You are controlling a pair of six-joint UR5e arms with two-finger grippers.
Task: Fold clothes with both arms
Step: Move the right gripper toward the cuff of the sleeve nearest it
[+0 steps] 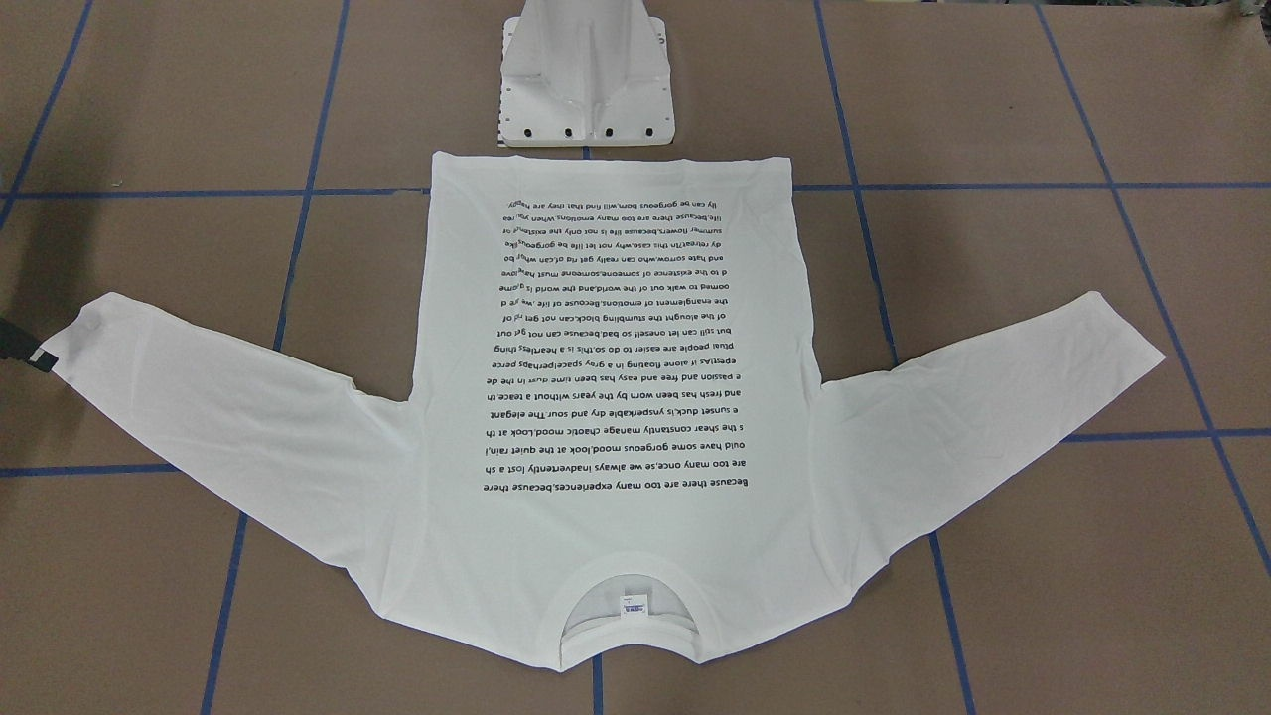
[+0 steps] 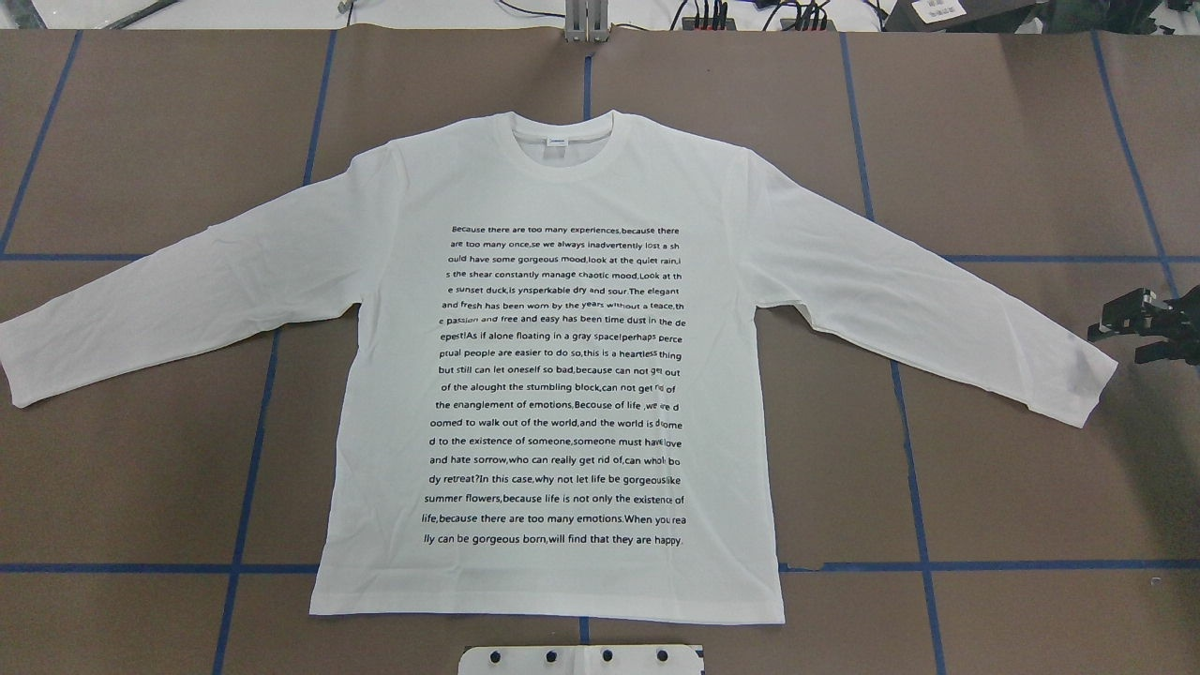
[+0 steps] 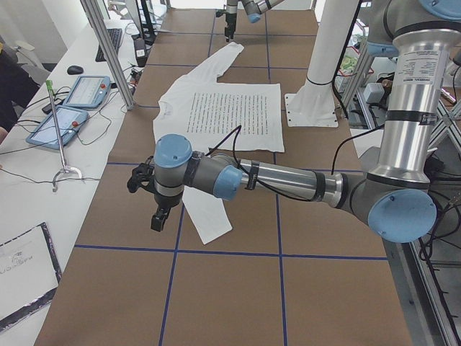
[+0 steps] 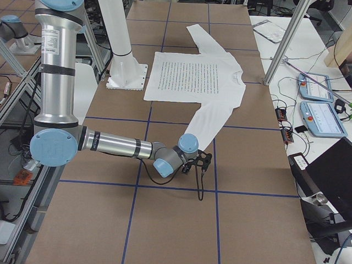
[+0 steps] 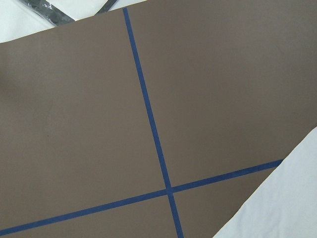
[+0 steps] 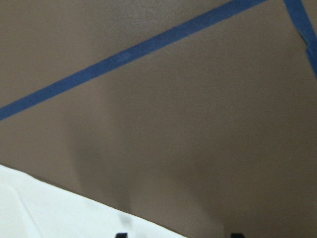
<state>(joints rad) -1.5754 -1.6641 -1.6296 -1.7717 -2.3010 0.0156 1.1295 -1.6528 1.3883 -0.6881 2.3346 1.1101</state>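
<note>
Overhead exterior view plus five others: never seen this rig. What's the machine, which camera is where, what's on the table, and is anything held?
The machine is two UR5e robot arms at a table, each with a two-finger gripper. The overhead view looks down from behind the robot. The front-facing view faces the robot, so left and right swap there. Two side cameras look along the table, one from each end, and one camera rides on each wrist. A white long-sleeved T-shirt lies flat and unfolded, text side up, with its sleeves spread. The white pedestal base stands by its hem. The right gripper hovers by one sleeve cuff, open and holding nothing. The left gripper is near the other sleeve's end. It shows only in a side view, and it is open.
</note>
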